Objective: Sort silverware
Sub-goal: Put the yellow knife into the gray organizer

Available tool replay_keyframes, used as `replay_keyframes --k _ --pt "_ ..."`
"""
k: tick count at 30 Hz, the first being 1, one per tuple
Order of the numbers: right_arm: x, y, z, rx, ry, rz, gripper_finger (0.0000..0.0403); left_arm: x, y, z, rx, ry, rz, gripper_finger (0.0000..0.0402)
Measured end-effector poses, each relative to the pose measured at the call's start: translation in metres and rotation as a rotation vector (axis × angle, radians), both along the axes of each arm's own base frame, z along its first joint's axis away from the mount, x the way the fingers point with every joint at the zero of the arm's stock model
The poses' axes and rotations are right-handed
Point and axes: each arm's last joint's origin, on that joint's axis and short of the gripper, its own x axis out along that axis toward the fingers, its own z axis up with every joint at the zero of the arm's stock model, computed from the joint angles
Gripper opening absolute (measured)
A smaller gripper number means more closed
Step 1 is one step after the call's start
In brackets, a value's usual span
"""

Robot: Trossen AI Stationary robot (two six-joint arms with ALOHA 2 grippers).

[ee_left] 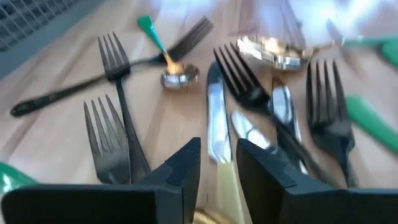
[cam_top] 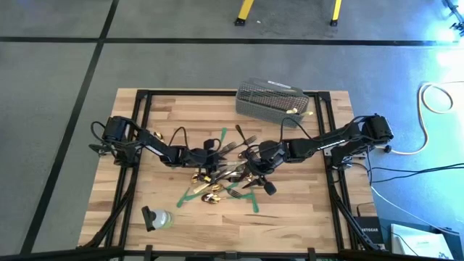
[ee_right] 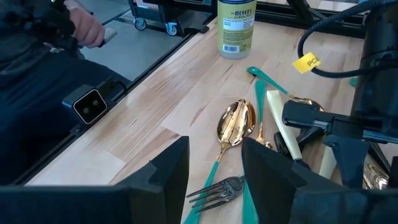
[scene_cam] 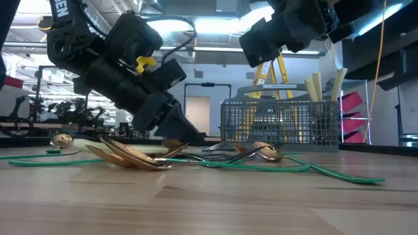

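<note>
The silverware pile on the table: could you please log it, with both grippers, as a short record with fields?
silverware: spoons, forks and knives lie mixed in a pile mid-table
basket: wire basket at the table's far edge, some cream handles standing in it
left gripper: low over the pile, jaws astride a knife, gap showing on both sides
right gripper: open above a gold spoon and a fork, holding nothing
bottle: standing at the table's near left

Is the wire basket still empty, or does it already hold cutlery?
Not empty: cream handles stand upright out of the wire basket.
</note>
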Motion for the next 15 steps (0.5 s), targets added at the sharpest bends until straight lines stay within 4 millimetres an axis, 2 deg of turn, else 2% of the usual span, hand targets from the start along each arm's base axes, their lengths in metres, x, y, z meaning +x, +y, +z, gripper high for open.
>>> replay_keyframes --k 5,8,15 --pt "0.000 0.000 0.000 0.000 0.000 0.000 0.0131 0.004 -0.006 0.018 -0.049 -0.143 -0.011 0.0090" --pt "0.000 0.000 0.000 0.000 -0.001 0.000 0.0131 0.005 -0.009 0.022 -0.055 -0.186 -0.026 0.0090" --pt "0.000 0.002 0.000 0.001 -0.001 0.006 0.0131 0.000 -0.009 0.008 -0.130 -0.044 -0.043 0.0090"
